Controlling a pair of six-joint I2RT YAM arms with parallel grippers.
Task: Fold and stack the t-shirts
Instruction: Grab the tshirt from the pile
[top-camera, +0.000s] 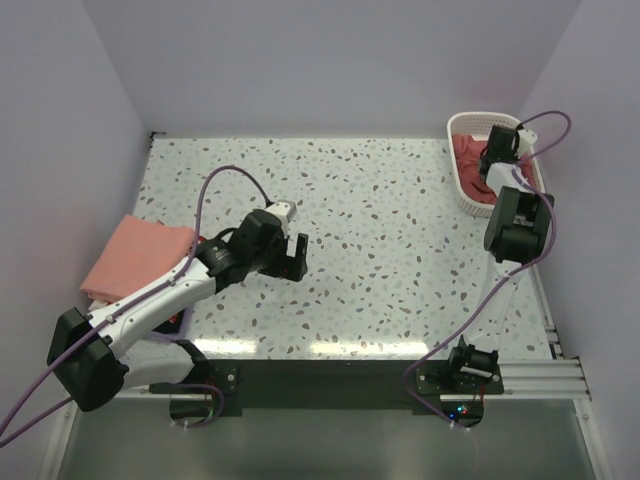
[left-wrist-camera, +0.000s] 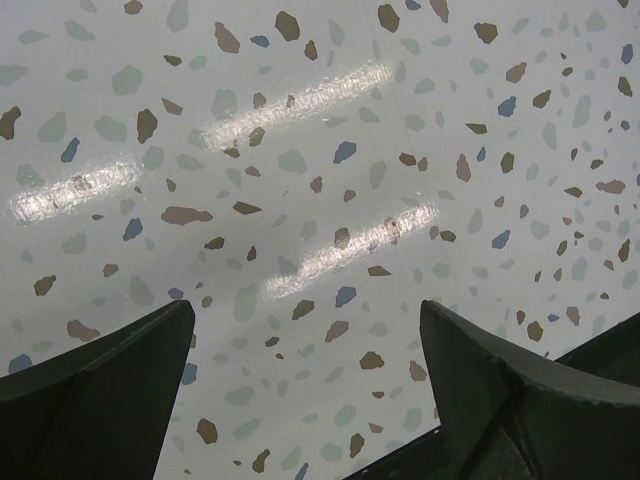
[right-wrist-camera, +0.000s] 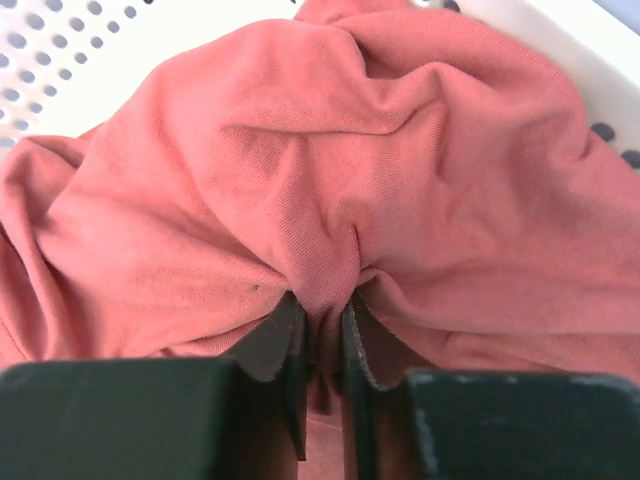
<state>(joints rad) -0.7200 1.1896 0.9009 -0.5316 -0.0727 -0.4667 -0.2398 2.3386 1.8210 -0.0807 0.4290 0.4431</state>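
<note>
A crumpled brick-red t-shirt (right-wrist-camera: 330, 170) lies in the white lattice basket (top-camera: 462, 128) at the back right. My right gripper (right-wrist-camera: 322, 315) reaches down into the basket and is shut on a pinched fold of that shirt; from above the gripper (top-camera: 497, 152) sits over the red cloth (top-camera: 468, 155). A folded salmon-pink t-shirt (top-camera: 135, 252) rests at the table's left edge. My left gripper (top-camera: 292, 256) hovers well above the speckled tabletop right of the pink shirt, open, with only bare table (left-wrist-camera: 300, 220) between its fingers (left-wrist-camera: 470, 370).
The basket wall (right-wrist-camera: 80, 60) rises close behind the red shirt. The right arm's purple cable (top-camera: 545, 130) loops above the basket. Grey walls close off the table on the left, back and right.
</note>
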